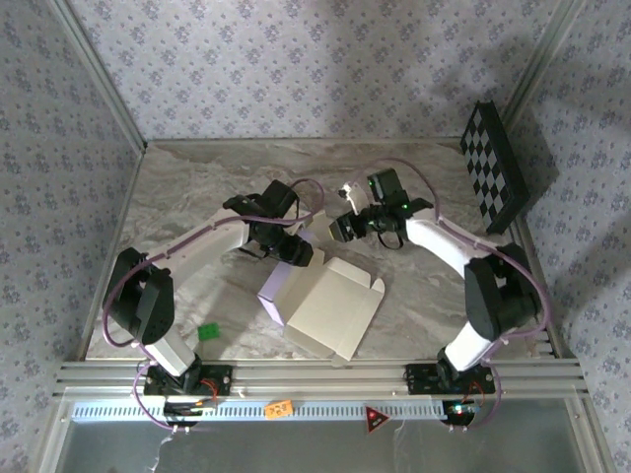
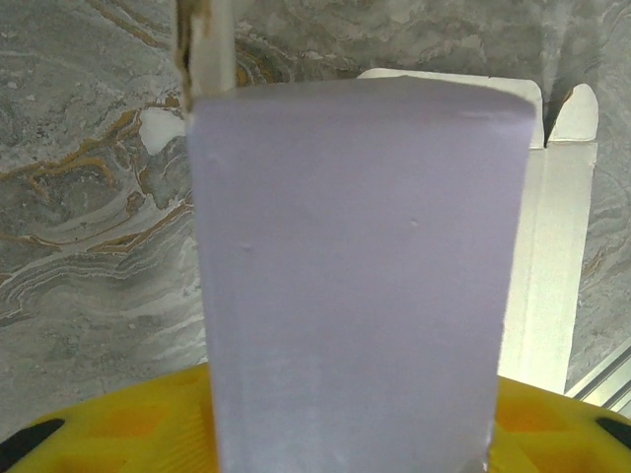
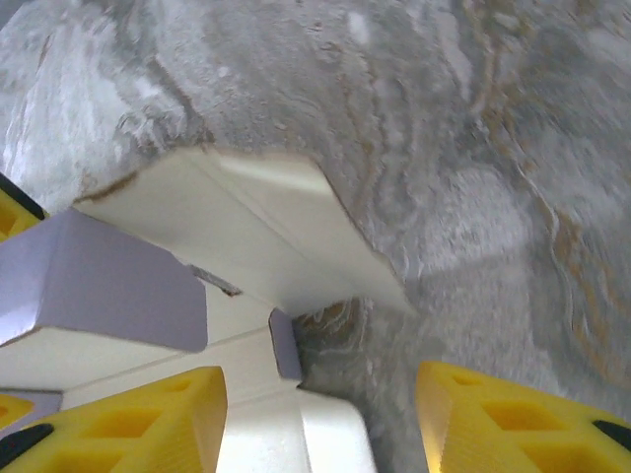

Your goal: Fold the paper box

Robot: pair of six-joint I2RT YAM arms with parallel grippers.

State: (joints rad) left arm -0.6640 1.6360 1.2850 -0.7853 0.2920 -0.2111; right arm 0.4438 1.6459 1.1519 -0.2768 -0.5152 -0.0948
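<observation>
Green scrap [image 1: 208, 332], maybe tape, lies left of paper box [image 1: 335, 310].

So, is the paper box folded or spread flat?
Partly folded. From above, the paper box has one lavender wall raised at its left end; its cream panel and flaps are spread open.

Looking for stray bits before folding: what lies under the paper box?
Marbled table shows all around the paper box; the patch beneath its cream panel is covered, so unknown.
</observation>
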